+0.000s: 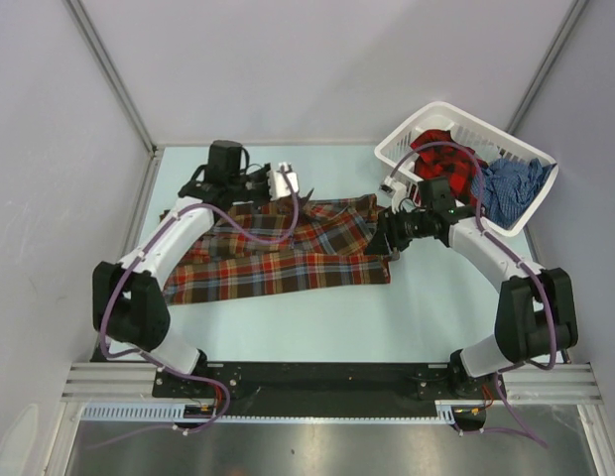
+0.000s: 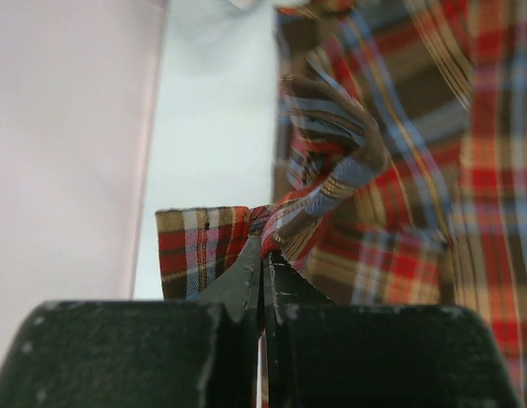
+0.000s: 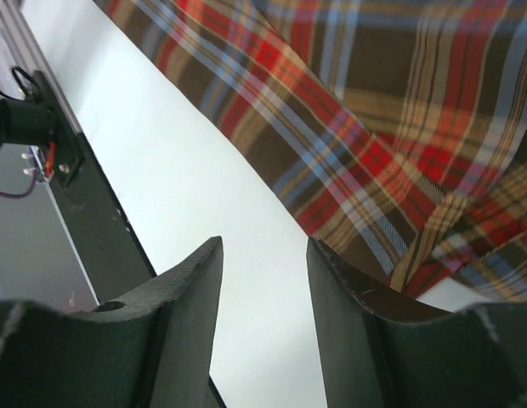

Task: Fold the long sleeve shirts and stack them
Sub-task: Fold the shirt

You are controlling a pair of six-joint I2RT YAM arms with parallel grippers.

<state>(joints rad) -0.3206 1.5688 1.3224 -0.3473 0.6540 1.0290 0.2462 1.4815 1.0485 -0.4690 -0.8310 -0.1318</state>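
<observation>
Left gripper (image 2: pixel 263 255) is clamping shut on a bunched fold of the brown plaid shirt (image 2: pixel 391 170), with a hemmed strip of the cloth sticking out just left of the fingertips. Right gripper (image 3: pixel 263 251) is hanging with its jaws parted and nothing between them, pale table (image 3: pixel 178 170) showing through the gap; the shirt's edge is lying just past its right finger, contact unclear. From above, the brown plaid shirt is lying spread across the middle of the table, left gripper at its far edge, right gripper at its right end. Beyond the right arm, the white laundry basket (image 1: pixel 407 129) is sitting in the far right corner, holding the red-and-black shirt (image 1: pixel 441 159) and the blue checked shirt (image 1: pixel 511 183) side by side.
</observation>
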